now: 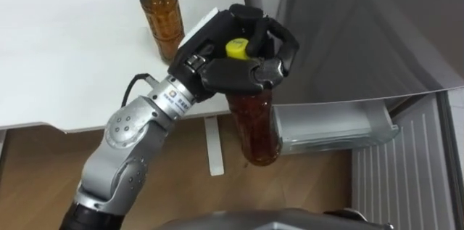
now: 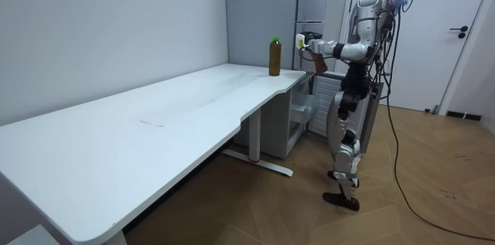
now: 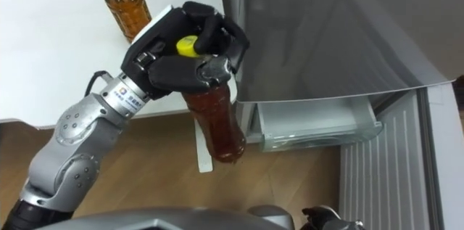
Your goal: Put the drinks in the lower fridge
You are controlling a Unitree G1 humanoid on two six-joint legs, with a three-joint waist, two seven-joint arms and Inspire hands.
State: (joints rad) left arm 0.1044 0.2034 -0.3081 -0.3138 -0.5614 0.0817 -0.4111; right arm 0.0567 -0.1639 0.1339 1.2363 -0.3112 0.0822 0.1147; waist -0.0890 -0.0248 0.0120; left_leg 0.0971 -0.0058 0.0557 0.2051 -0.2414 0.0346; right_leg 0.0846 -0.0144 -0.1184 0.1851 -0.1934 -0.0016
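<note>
Left robot hand (image 1: pixel 235 70) outstretched — fingers curled tight

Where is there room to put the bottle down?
Most of the white table is bare, from the green-capped bottle near its corner back along the wall. The clear bin low in the fridge looks bare too. Crowded: the left hand with the yellow-capped bottle beside it.

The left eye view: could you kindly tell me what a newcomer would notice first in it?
The left hand stands out, curled round the top of a yellow-capped bottle of brown drink that hangs in the air before the fridge, whose lower part is open. Behind it, a green-capped bottle stands upright on the white table near its corner.
</note>
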